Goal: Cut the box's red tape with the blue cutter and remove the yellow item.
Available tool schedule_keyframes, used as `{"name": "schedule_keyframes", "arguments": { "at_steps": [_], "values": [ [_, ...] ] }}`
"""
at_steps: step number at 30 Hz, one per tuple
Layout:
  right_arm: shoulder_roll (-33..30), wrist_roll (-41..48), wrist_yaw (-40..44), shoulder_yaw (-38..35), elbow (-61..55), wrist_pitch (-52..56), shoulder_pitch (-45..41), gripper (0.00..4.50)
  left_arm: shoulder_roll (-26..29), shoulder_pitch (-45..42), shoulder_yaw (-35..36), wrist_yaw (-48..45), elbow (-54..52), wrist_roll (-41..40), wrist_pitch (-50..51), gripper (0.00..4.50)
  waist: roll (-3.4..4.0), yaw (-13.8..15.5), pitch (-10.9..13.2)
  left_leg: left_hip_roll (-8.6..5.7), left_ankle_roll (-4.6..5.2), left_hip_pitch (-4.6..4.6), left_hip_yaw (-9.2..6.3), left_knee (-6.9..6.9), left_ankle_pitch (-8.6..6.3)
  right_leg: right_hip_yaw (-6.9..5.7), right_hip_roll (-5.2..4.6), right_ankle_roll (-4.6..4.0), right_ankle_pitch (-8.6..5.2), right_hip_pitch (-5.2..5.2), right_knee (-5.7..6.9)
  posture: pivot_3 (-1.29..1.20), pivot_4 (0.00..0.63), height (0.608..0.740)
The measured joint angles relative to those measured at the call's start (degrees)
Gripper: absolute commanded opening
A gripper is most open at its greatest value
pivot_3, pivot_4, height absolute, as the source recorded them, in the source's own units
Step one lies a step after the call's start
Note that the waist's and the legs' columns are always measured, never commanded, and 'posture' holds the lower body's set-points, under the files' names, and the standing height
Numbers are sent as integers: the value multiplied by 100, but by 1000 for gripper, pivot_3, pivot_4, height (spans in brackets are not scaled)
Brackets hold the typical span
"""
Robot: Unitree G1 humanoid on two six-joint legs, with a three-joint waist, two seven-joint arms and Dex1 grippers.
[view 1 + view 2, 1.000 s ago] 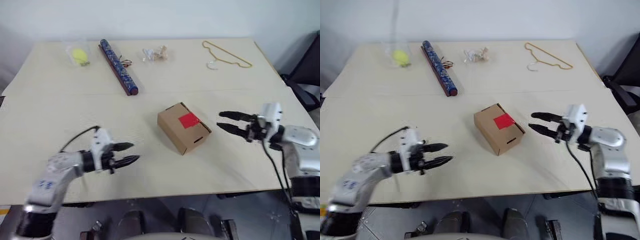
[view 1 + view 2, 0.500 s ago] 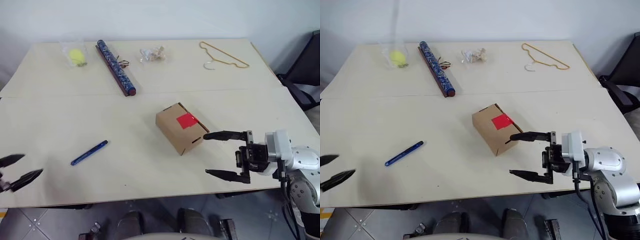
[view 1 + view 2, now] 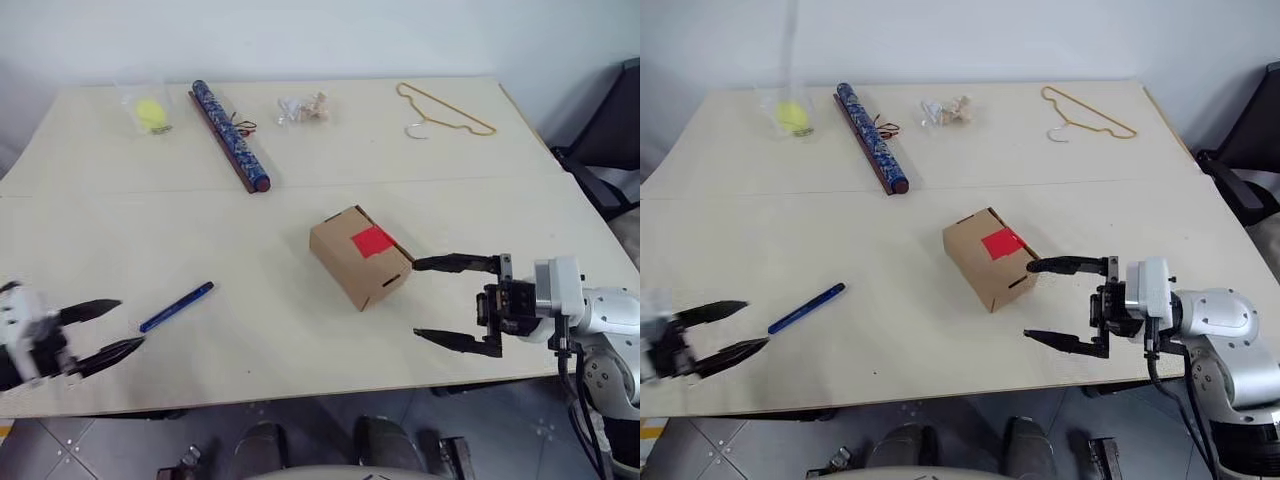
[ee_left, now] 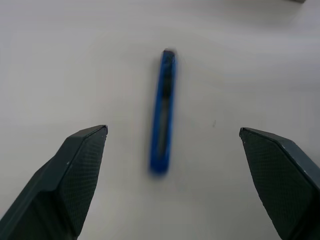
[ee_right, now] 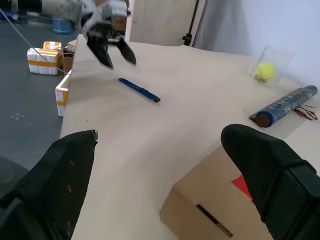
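While both grippers gape, empty | left gripper near cutter, right gripper beside box | risk: cutter skids when pinched flat on table.

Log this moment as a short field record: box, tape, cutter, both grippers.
box: the box closed, on the table
tape: the red tape on top, uncut
cutter: the blue cutter flat on the table, unheld
left gripper: the left gripper open, empty, just short of the cutter
right gripper: the right gripper open, empty, beside the box
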Motion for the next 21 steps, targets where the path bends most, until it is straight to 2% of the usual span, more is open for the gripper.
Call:
{"name": "schedule_keyframes", "arguments": {
  "at_steps": [2, 5, 8, 17, 21],
  "values": [
    [0, -1, -40, 0, 1, 34, 0, 4479, -53, -88, -328, 212, -3, 148, 87, 4500, -1, -25, -1, 4, 0, 0, 3, 0, 0, 0, 5, 0, 0, -2, -1, 0, 150, 740],
    [0, -8, -89, 2, -9, 77, 3, 4479, -45, -259, -437, 433, 60, 252, 189, 4500, -1, -25, 0, 4, -1, 0, 4, -1, 0, 1, 5, 0, 0, -3, -2, 0, 150, 740],
    [5, -8, -180, 1, -96, 99, 51, 4500, -32, -374, -556, 567, 106, 387, 158, 3885, -1, -4, -1, 3, 0, 1, 6, 3, 0, 4, 4, 0, 0, -2, -2, 0, 150, 740],
    [6, -8, -320, 1, -231, 114, 181, 4500, 163, -479, -770, 671, 279, 602, 118, 1244, 20, -10, -12, 3, 2, 12, 19, -1, -1, 15, 3, 0, 0, -1, -2, 0, 150, 740],
    [14, -9, -363, 3, -238, 114, 179, 4500, 154, -570, -931, 683, 378, 673, -3, 1244, 63, 0, -38, 3, 4, 14, 23, 1, -2, 18, 3, 0, 0, -1, -3, 0, 150, 740]
  ]
}}
